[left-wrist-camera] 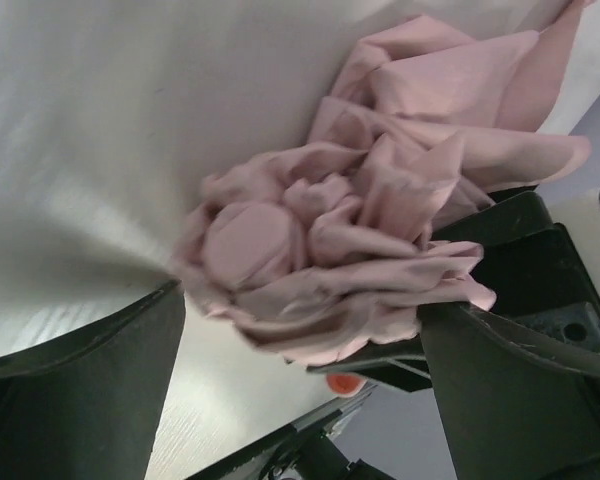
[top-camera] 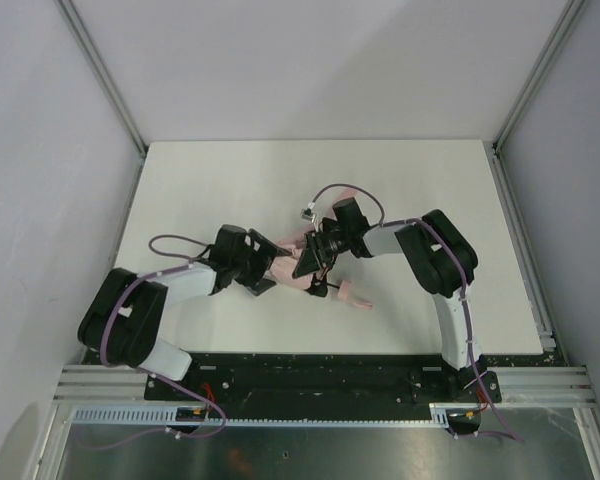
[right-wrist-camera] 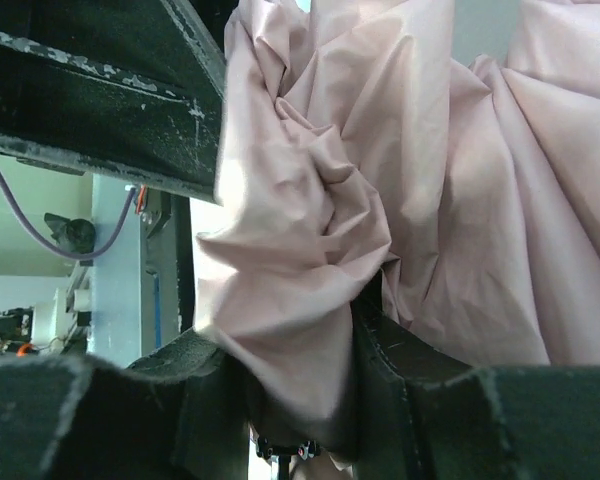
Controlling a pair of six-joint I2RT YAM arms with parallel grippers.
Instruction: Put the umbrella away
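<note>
The umbrella [top-camera: 292, 262] is a crumpled bundle of pale pink fabric lying mid-table between my two grippers, with its pink handle [top-camera: 355, 296] sticking out toward the near right. My left gripper [top-camera: 264, 266] stands open just left of the bundle. In the left wrist view its dark fingers [left-wrist-camera: 80, 390] spread wide on either side of the umbrella's [left-wrist-camera: 330, 250] rounded end, without pressing it. My right gripper [top-camera: 316, 258] is shut on a fold of the umbrella's fabric [right-wrist-camera: 300, 300], which is pinched between its fingertips [right-wrist-camera: 450, 400]. Most of the shaft is hidden by the cloth.
A white table [top-camera: 230, 190] carries everything, with grey walls on three sides and a metal rail [top-camera: 320, 385] along the near edge. A small silver-grey camera is mounted on the right gripper. The right gripper's black body [left-wrist-camera: 525, 255] crowds the left wrist view.
</note>
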